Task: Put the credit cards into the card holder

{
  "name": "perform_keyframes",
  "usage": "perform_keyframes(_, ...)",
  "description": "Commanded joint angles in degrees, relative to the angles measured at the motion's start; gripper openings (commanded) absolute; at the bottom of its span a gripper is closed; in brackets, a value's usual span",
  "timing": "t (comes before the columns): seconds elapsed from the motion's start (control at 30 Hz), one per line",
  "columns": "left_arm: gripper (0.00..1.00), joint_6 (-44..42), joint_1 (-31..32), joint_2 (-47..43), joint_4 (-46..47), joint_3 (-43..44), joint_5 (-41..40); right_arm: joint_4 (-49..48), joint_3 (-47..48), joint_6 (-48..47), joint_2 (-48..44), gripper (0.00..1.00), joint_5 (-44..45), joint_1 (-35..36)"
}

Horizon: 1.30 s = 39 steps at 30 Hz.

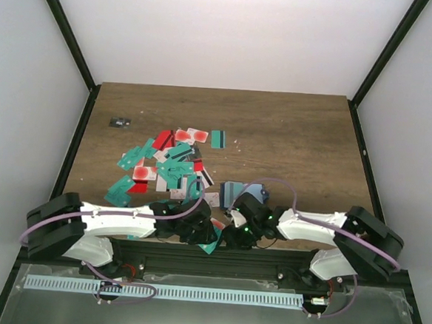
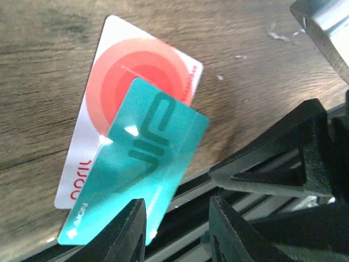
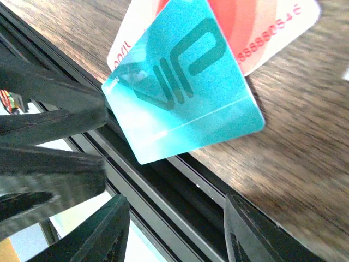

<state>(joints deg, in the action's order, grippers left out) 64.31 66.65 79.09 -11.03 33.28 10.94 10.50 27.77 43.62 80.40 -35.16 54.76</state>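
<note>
Black rail [image 3: 163, 191] runs directly under the teal VIP card [image 2: 144, 164]. That card hangs tilted past the near lip of the counter [image 1: 292, 138], with a good part of it over the rail and no wood beneath. The left jaws sit part-way apart on one side of the teal VIP card with a bit of the card and rail showing between them. One finger [image 2: 125, 229] overlaps the card's low corner, and I can't tell whether it bears down on it. The right jaws are part-way apart on the opposite side, with the card ahead of them and not yet between them. Neither pair is gripping anything. Main risk as I read it: the card is poorly supported, so a nudge from either side could tip it off the lip and down past the rail, out of reach. Second risk: the white card [image 2: 136, 71] with the red disc lies just beyond the teal VIP card and partly under it, so a pinch could drag both. The two arms are also crowded around the card, so finger-on-finger contact looks likely. The card holder [image 1: 234, 191] lies just past the teal VIP card, close to the right arm, and could get knocked. I can't tell whether it's open. The pile of cards [image 1: 164, 166] is farther out. A small dark object [image 1: 119, 122] sits well beyond, at the far left.
</note>
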Motion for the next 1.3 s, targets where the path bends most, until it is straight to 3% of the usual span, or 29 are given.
perform_keyframes(0.0, 0.35, -0.60, -0.77, -4.18, -4.56, 2.98, -2.02, 3.40, -2.16, 3.34, -6.25, 0.50, 4.07, -0.36)
perform_keyframes(0.23, 0.33, -12.90, -6.26, -6.67, -13.19, 4.74, 3.61, -6.85, -9.33, 17.68, -14.21, 0.50, 4.43, -0.31)
perform_keyframes(0.5, 0.33, -21.79, -9.92, -4.65, -14.81, 3.06, 9.88, -18.58, -16.33, 34.60, -20.40, 0.49, 14.00, 2.44)
perform_keyframes(0.87, 0.33, -26.39, -11.80, -0.82, -13.18, 0.21, 12.03, -25.29, -10.47, 41.82, -5.08, 0.49, 21.06, 12.40)
perform_keyframes(1.27, 0.31, -26.48, -11.88, 4.23, -6.27, -2.11, 18.68, -32.16, -9.34, 45.64, 3.03, 0.46, 23.69, 12.99)
